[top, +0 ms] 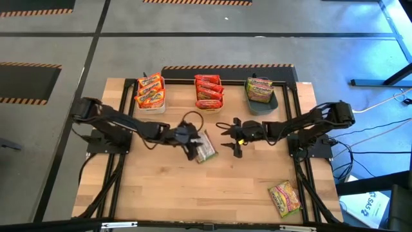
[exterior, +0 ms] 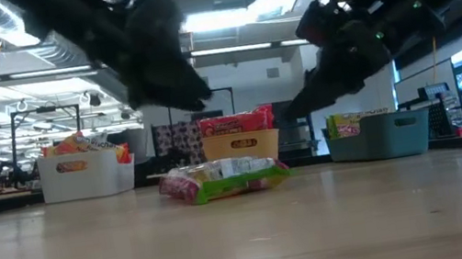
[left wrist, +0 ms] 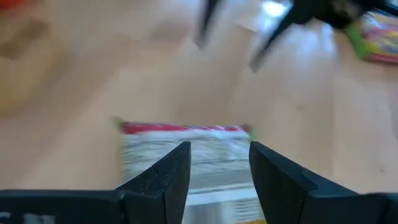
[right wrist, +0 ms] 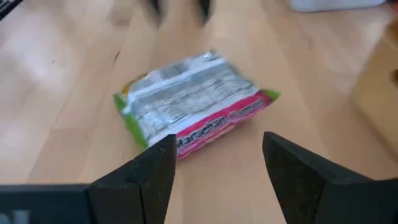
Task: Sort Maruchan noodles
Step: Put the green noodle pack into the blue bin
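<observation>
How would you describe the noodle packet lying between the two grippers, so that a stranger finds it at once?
Start from the three bins along the table's far edge. Nearer, at mid-table, one packet lies back-side up by the left gripper. Unlike the face-up packet near the corner, it shows a silvery-white printed back.

White bin (top: 159,103), orange bin (top: 207,104), grey-blue bin (top: 265,106) along wooden table (top: 193,193)

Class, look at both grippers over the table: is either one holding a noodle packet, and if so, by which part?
Nothing is held. The left gripper and right gripper are both open, either side of the face-down packet, which lies flat on the table.
</observation>
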Controlling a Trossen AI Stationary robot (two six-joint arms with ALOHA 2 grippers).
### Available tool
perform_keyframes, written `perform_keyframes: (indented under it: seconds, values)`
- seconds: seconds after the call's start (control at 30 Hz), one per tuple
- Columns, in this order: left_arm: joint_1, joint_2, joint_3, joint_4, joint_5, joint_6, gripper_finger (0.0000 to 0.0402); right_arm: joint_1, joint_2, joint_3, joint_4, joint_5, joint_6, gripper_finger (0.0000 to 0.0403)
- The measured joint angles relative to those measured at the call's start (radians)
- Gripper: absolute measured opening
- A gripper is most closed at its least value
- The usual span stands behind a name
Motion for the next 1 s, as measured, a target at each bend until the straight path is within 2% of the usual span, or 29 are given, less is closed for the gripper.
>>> perform_keyframes:
  seconds: [0.17, 0.23, 0.3, 0.5, 0.63, 0.73, 1.0]
  values:
    - [0.000, -0.107, -0.001, -0.216, -0.200, 0.029, 0.0158, 0.000, 0.086, 0.000, 0.089, -0.052, -0.001, 0.0225]
    - [0.000, -0.103, -0.015, -0.238, -0.278, 0.033, 0.0158, 0.000, 0.129, 0.002, 0.149, -0.067, -0.001, 0.0225]
    - [0.006, -0.081, -0.045, -0.212, -0.312, 0.055, 0.0158, 0.011, 0.165, 0.005, 0.177, -0.075, 0.008, 0.0225]
    - [0.038, 0.036, -0.110, -0.039, -0.268, 0.077, 0.0158, 0.058, 0.245, 0.008, 0.223, -0.010, 0.027, 0.0225]
    - [0.039, 0.091, -0.108, 0.037, -0.245, 0.075, 0.0158, 0.085, 0.284, 0.020, 0.224, 0.048, 0.031, 0.0225]
    - [0.038, 0.122, -0.108, 0.064, -0.239, 0.074, 0.0158, 0.097, 0.311, 0.032, 0.223, 0.086, 0.030, 0.0225]
    - [0.039, 0.158, -0.107, 0.087, -0.204, 0.072, 0.0158, 0.130, 0.387, 0.084, 0.221, 0.093, -0.007, 0.0225]
